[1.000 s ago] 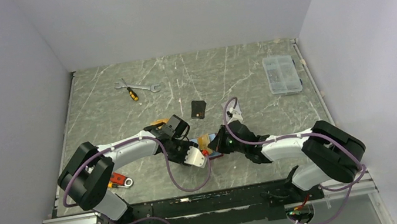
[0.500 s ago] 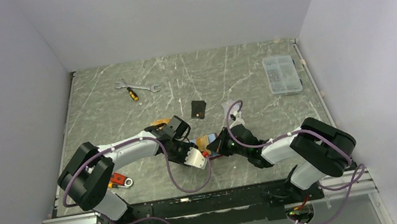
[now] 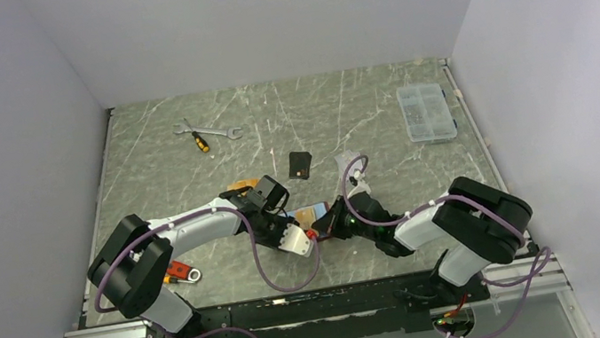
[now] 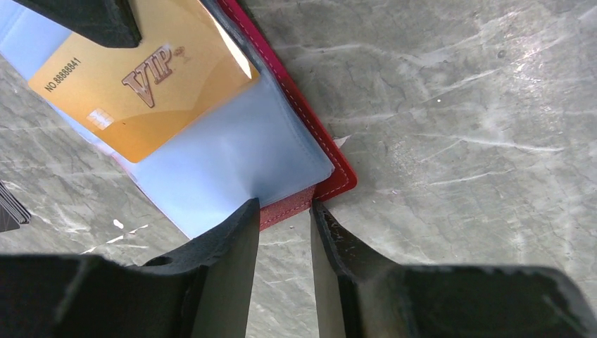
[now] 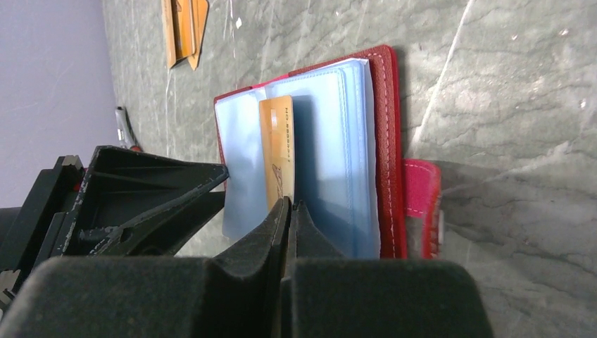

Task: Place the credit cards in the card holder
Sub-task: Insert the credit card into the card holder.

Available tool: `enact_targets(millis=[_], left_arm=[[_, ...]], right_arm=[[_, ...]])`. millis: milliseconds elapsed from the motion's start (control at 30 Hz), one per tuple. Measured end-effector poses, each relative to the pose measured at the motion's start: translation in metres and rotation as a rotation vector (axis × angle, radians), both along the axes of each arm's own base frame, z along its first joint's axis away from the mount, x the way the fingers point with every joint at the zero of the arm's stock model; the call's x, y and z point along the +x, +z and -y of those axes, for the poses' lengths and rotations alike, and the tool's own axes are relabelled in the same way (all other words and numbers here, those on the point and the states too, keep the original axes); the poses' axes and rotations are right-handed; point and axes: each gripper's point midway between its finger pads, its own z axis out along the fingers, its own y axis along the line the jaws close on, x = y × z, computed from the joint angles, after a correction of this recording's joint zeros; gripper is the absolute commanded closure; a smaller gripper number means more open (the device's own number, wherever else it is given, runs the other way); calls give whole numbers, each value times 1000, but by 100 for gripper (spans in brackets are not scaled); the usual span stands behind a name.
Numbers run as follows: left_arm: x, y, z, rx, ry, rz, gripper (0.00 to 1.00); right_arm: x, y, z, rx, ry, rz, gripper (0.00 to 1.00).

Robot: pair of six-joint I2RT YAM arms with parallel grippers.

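Observation:
The dark-red card holder [image 3: 311, 217] lies open on the table between both grippers, its clear sleeves [image 4: 232, 162] fanned out. My right gripper [image 5: 289, 205] is shut on an orange credit card [image 5: 277, 151], marked VIP [image 4: 141, 91], that stands partly inside a sleeve. My left gripper [image 4: 284, 211] has its jaws a little apart, tips at the holder's red bottom edge [image 4: 338, 184], one finger [image 4: 239, 239] over the sleeve. Loose orange cards [image 3: 238, 185] and black cards [image 3: 300, 164] lie just beyond.
A clear compartment box [image 3: 426, 111] sits at the back right. A wrench and a screwdriver [image 3: 206, 134] lie at the back left. A red-handled tool [image 3: 179, 273] rests by the left arm. The holder's snap tab [image 5: 421, 204] sticks out sideways.
The right arm's elbow has swung left and its gripper has edged toward the holder with the orange card. The left jaws have narrowed slightly.

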Motion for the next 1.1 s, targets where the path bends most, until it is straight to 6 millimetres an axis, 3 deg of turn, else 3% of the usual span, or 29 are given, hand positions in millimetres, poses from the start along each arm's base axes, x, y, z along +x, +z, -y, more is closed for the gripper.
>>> enact_targets(millis=[1033,1100], left_arm=[[-5,-1,-2,20,-5,-16,66],[-5,0,-2,20,-5,-17,66]], right_arm=[[2,-7,-31,-8,81,-22,100],[1,-6,-34,-22,95,-19,88]])
